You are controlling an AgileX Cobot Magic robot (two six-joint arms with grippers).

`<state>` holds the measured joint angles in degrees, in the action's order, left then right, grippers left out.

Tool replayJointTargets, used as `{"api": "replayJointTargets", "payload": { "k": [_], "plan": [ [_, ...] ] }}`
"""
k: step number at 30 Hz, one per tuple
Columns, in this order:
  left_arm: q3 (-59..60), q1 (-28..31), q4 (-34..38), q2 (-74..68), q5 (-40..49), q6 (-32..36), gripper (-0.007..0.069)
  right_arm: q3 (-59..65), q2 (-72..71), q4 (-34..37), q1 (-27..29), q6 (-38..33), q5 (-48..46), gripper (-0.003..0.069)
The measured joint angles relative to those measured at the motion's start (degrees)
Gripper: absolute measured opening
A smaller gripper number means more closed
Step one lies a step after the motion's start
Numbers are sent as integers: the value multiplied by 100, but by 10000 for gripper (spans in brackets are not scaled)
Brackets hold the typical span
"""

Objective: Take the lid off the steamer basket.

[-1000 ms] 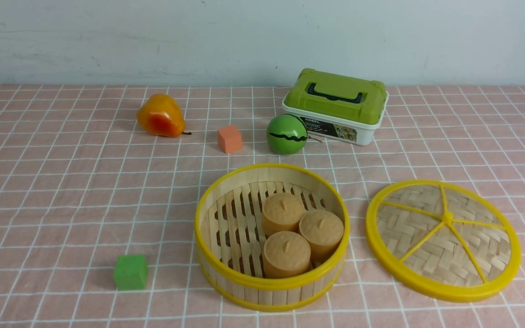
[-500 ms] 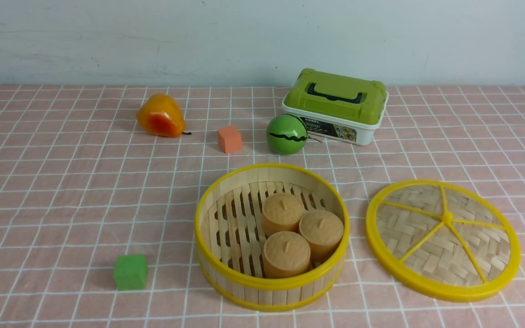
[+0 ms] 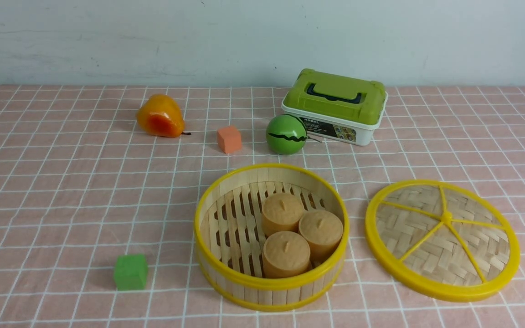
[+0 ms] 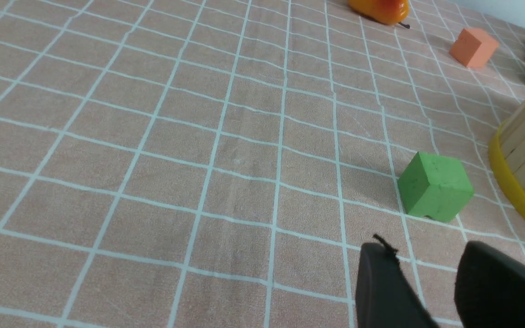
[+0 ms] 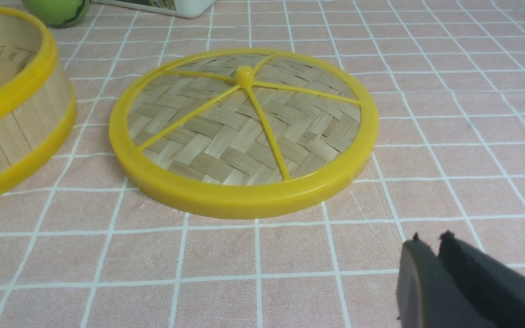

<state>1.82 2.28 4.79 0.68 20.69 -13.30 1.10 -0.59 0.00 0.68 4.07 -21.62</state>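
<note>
The steamer basket (image 3: 270, 280) stands open at the front middle of the table with three tan cakes (image 3: 302, 233) inside. Its wall also shows in the left wrist view (image 4: 524, 157) and the right wrist view (image 5: 16, 118). The lid (image 3: 442, 239) lies flat on the cloth to the right of the basket, apart from it; it fills the right wrist view (image 5: 243, 130). My right gripper (image 5: 431, 241) is shut and empty, just short of the lid's near rim. My left gripper (image 4: 424, 255) is open and empty near a green cube (image 4: 434, 187). Neither gripper shows in the front view.
A white box with a green top (image 3: 335, 105), a green ball (image 3: 286, 134), an orange cube (image 3: 229, 139) and an orange pear (image 3: 160, 116) stand behind the basket. The green cube (image 3: 130, 272) sits at the front left. A pink checked cloth (image 3: 62, 191) covers the table.
</note>
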Motion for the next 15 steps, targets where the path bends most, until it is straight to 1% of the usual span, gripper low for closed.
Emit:
{"api": "replayJointTargets", "payload": {
  "k": [15],
  "plan": [
    [0,0,0,0,0,0,239,0,0,0,0,0,-10,57]
  ]
}}
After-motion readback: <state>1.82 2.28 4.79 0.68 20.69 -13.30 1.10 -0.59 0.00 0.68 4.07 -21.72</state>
